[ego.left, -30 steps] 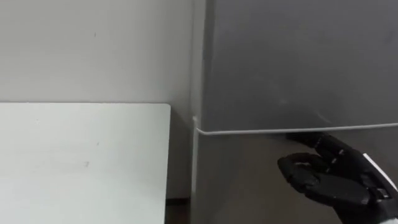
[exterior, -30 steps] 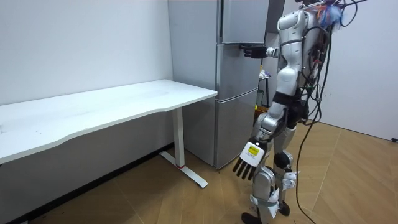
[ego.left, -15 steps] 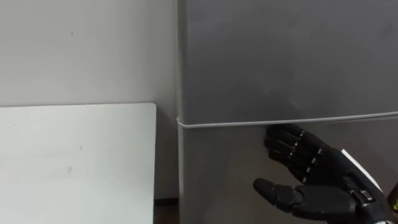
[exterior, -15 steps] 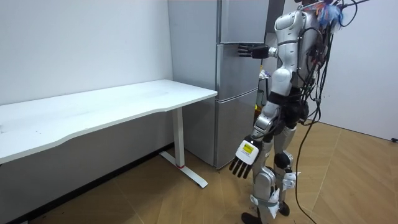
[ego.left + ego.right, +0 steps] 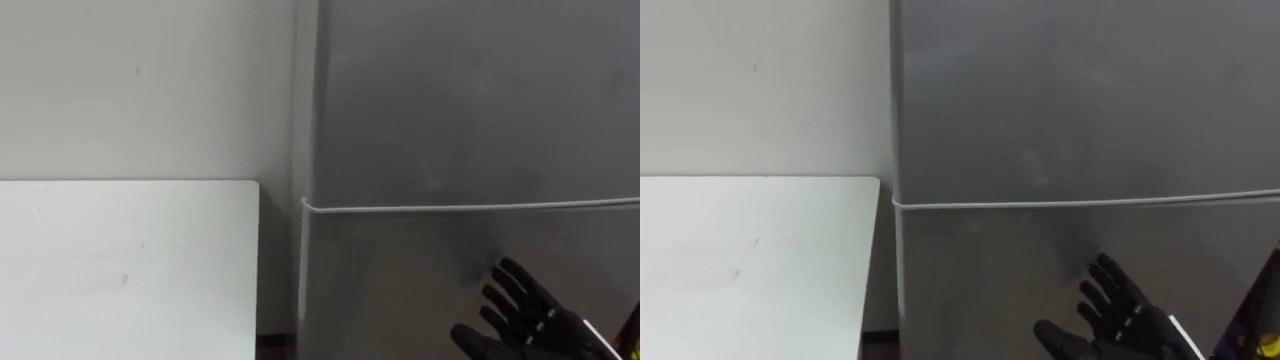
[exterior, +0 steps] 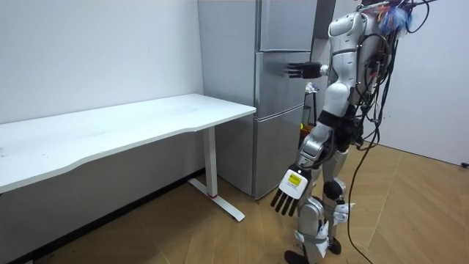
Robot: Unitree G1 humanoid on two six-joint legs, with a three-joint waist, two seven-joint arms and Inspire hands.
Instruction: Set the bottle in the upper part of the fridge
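A tall grey fridge (image 5: 470, 120) stands right in front of me with all three doors shut. A thin seam (image 5: 470, 208) divides the upper door from the middle one. My right hand (image 5: 520, 325) is raised in front of the middle door, below the seam, open with its fingers spread and holding nothing. In the room view this hand (image 6: 302, 70) is held out level toward the fridge front. My left hand (image 6: 289, 194) hangs low beside my leg, open and empty.
A white table (image 5: 120, 260) stands to the left of the fridge against the pale wall, with a narrow gap between them. Wooden floor (image 6: 410, 213) lies behind me.
My right hand has dropped from the seam level to lower on the fridge front, its fingers now spread. The eye view has shifted slightly. The left hand still hangs.
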